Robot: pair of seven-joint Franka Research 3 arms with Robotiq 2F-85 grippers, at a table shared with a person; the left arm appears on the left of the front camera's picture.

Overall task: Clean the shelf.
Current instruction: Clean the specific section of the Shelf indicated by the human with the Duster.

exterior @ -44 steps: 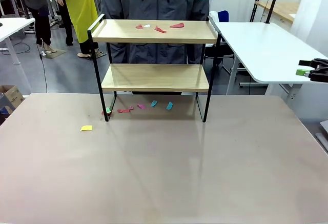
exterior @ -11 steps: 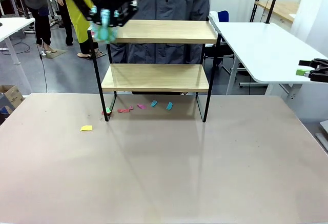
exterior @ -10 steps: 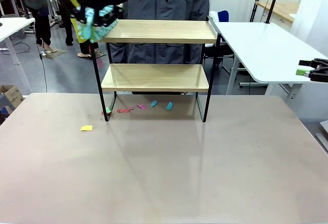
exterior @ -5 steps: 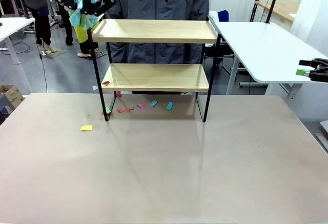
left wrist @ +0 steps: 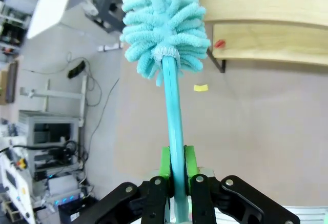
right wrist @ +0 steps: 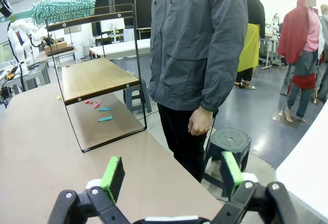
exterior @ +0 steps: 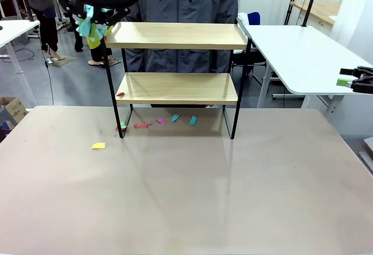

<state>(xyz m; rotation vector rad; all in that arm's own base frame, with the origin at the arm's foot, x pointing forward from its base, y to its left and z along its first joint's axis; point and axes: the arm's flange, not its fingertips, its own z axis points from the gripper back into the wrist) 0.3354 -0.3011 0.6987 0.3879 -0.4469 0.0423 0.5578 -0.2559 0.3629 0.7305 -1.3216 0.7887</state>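
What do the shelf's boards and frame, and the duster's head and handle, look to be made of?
Boards: light wood or wood-look laminate, matte; faint grain shows.
Frame: thin black metal, probably painted; slim straight bars.
Duster head: teal chenille-like microfibre; soft fuzzy fingers.
Handle: teal, likely plastic; smooth, evenly coloured flat bar.
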